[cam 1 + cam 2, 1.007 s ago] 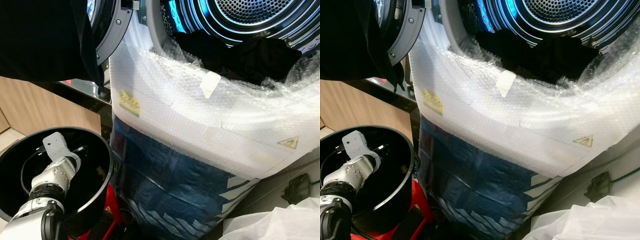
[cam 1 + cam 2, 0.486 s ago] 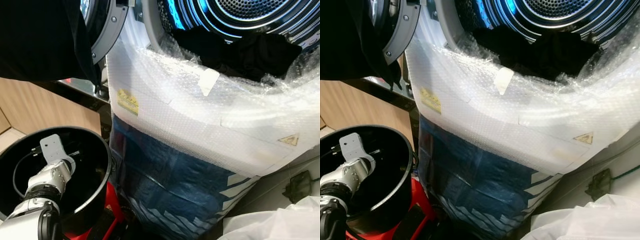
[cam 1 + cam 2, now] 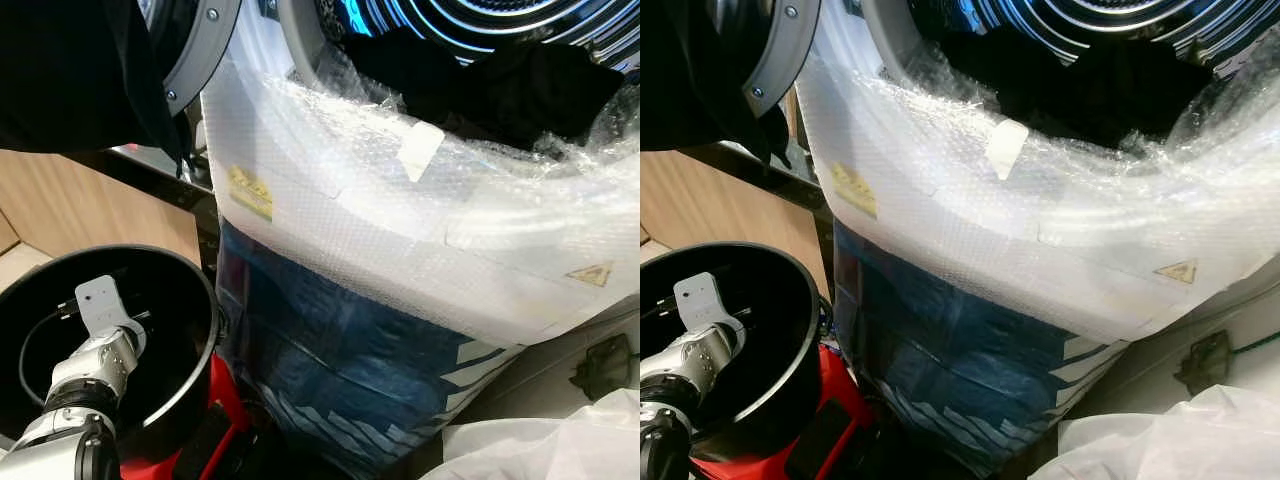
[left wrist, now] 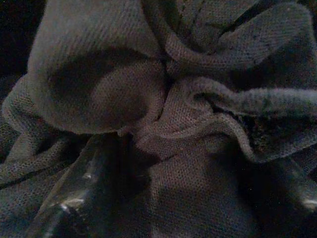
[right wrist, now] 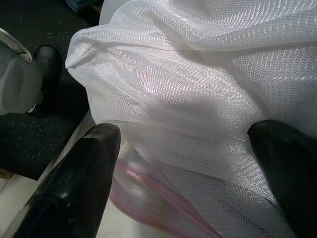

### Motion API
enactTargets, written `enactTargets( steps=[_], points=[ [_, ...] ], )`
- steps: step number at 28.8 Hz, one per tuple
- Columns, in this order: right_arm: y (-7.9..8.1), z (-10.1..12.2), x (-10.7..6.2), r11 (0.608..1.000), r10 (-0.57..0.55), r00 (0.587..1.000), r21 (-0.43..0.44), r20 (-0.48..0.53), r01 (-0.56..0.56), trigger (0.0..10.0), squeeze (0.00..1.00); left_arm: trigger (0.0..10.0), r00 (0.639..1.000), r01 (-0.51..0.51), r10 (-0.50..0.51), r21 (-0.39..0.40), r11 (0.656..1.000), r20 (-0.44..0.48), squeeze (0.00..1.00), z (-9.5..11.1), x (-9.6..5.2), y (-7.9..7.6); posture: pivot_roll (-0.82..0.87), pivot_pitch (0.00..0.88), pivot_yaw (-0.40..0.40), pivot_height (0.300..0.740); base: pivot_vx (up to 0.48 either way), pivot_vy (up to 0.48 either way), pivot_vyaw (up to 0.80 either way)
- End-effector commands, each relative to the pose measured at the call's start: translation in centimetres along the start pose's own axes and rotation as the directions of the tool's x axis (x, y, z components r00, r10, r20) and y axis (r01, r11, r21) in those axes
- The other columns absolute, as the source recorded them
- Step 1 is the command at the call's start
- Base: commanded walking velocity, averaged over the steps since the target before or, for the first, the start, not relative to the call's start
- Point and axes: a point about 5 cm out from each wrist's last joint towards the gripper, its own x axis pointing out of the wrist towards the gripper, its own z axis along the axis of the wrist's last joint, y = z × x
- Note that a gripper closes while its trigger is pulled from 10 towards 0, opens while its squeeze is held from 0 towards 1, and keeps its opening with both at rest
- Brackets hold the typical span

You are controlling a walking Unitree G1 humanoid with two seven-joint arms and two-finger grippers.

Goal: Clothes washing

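**Ana:** At twelve o'clock in the head views, the washer's drum (image 3: 520,20) stands open, lit blue, and a dark garment (image 3: 490,85) already lies over its lower lip. So some loading looks done

**Ben:** Part of it, yes. That garment hangs half out over the bubble wrap (image 3: 420,220) that covers the machine's front, so it may yet need a push deeper. Another black cloth (image 3: 70,70) drapes at ten o'clock, beside the open door (image 3: 195,50)

**Ana:** And the robot's arms?

**Ben:** The left arm (image 3: 90,370) reaches down into the black tub (image 3: 195,300) at seven o'clock. Its wrist camera looks straight onto a bunched grey knit fabric (image 4: 163,109), with one black finger (image 4: 84,188) lying against the cloth. Whether the left end effector is spread or pinching the fabric, one cannot tell; the view is too dark and close

**Ana:** The right one?

**Ben:** The right end effector (image 5: 193,163) has its fingers spread wide, one either side of a white mesh bag (image 5: 198,89), which bulges between them and is not clamped. That same white bag (image 3: 560,450) sits at five o'clock in the head view

**Ana:** So what is left?

**Ben:** By these pictures, a fair share: the grey clothing in the tub has to go up into the drum, perhaps the mesh bag too, then the door must close and the wash be started
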Motion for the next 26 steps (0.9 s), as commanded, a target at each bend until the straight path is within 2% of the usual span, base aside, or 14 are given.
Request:
enactTargets(
  steps=[1,10,26],
  points=[
    [-1.4,-2.2,-0.4,0.999,-0.036,0.997,0.005,-0.071,0.036,10.0,0.00,0.0,0.994,-0.023,0.024,0.011,1.000,-0.108,0.00,-2.8,0.0,0.4,-0.17,0.296,-0.210,0.740,0.000,0.000,0.00],
    [-1.3,-1.6,-0.3,1.000,-0.024,0.998,-0.011,-0.052,0.023,10.0,0.00,0.0,0.994,-0.032,0.033,0.008,0.999,-0.107,0.00,-3.0,-0.2,0.6,-0.17,0.301,-0.214,0.740,0.000,0.000,0.00],
    [-1.0,-1.4,-0.2,1.000,-0.025,0.999,0.005,-0.049,0.025,10.0,0.00,0.0,0.998,-0.053,0.053,0.001,0.999,-0.030,0.00,-1.8,-0.4,0.2,-0.16,0.279,-0.208,0.740,0.000,0.000,0.00]
  ],
)
